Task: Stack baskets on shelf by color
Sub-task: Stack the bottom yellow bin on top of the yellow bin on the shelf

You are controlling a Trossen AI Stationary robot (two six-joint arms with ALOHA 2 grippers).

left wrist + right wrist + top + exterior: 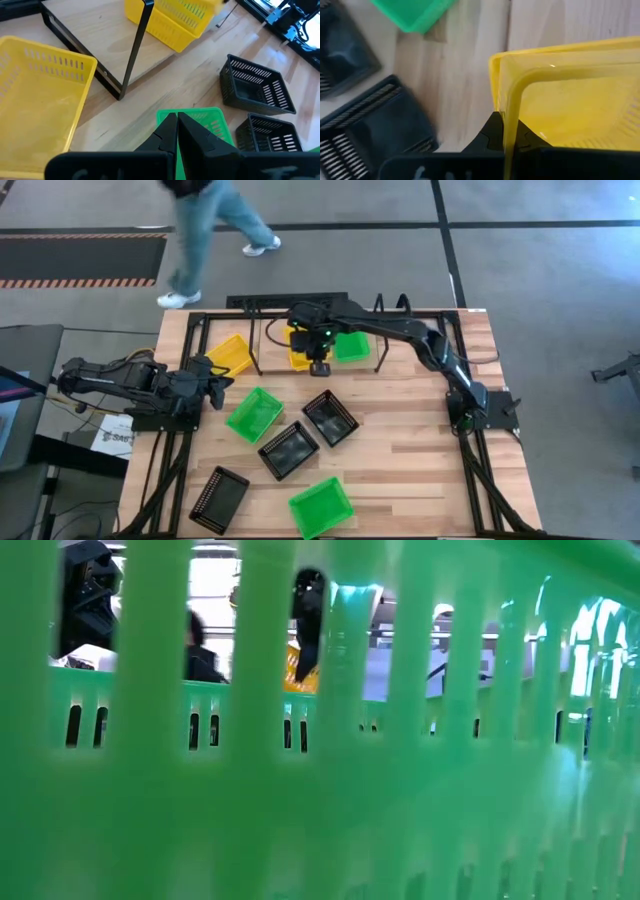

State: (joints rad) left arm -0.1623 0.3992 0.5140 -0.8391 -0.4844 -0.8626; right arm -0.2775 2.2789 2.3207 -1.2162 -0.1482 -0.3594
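— Where is the right gripper (319, 366)?

— Upper centre of the overhead frame, at the shelf (262, 306). Its fingers are clamped on the rim of a yellow basket (570, 95), which fills the right half of its wrist picture, the wall edge running down between the two dark fingers.

— And the left gripper (222, 380)?

— Left of centre in the overhead frame, beside the shelf's left end. Its fingers (167, 131) are pressed together with nothing between them, tips over a green basket (202, 125).

— Where do the other baskets lie?

— From above: a second yellow one (229, 354) just left of the shelf, a green one (351, 346) just right of the held basket. On the table, a green basket (254, 414) left of centre, two black ones (330, 418) (289, 450) side by side in the middle, a third black one (218, 496) at lower left, and another green one (321, 505) at bottom centre.

— The table-level camera?

— Almost wholly blocked by a green mesh wall (330, 780); probably that bottom-centre basket, though I can't be sure.

— Anyone about?

— A person (205, 230) in pale blue trousers on the floor, upper left of the overhead frame
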